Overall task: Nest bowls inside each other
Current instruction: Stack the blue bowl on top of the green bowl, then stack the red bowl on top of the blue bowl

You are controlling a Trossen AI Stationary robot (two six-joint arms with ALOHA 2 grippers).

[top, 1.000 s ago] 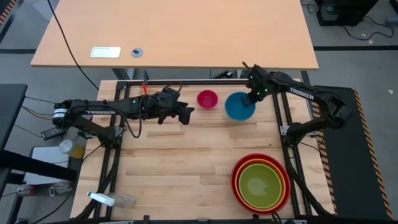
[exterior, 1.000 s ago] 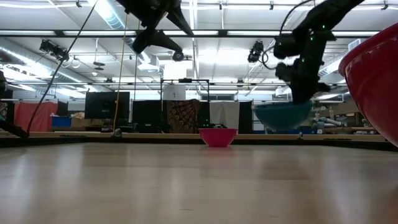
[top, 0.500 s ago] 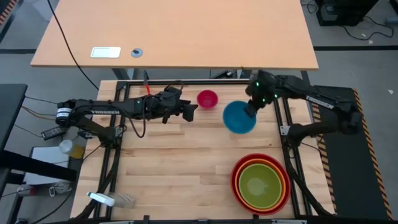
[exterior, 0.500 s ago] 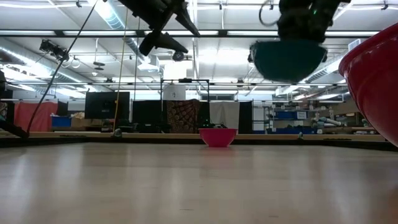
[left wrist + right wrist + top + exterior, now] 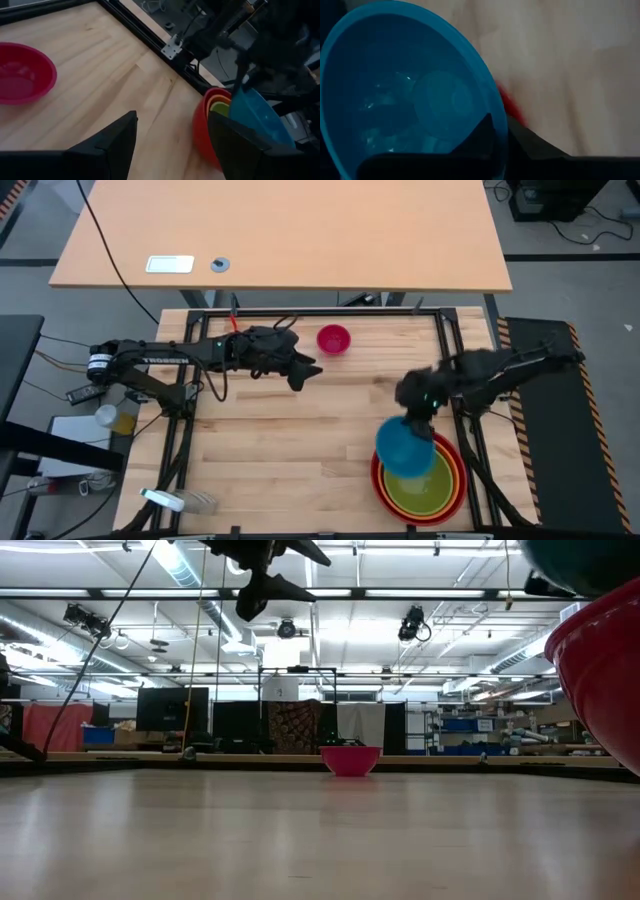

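Note:
The blue bowl (image 5: pixel 404 450) hangs tilted over the near-right stack, where a yellow-green bowl (image 5: pixel 428 482) sits in an orange bowl, which sits in the red bowl (image 5: pixel 378 475). My right gripper (image 5: pixel 415 408) is shut on the blue bowl. The small pink bowl (image 5: pixel 334 338) stands upright on its base at the far middle of the table. My left gripper (image 5: pixel 308 370) hovers open just left of and nearer than the pink bowl, with nothing between its fingers (image 5: pixel 115 142). My right gripper pinches the blue bowl's rim (image 5: pixel 501 131), one finger (image 5: pixel 485 131) inside the bowl and the other outside its wall. The fingers come from above, slanting down. The bowl is lifted clear and hangs tilted below the gripper, above the stack.
Black frame rails (image 5: pixel 300 311) run along the table's far and side edges. Bare wood lies between the pink bowl and the stack. In the low view the red bowl's wall (image 5: pixel 600 680) fills the right edge.
My right gripper has carried the blue bowl from beside the pink bowl toward the table's near edge, rising and turning on the way, so the bowl now hangs over the stack. My left gripper has tipped a little but kept its place.

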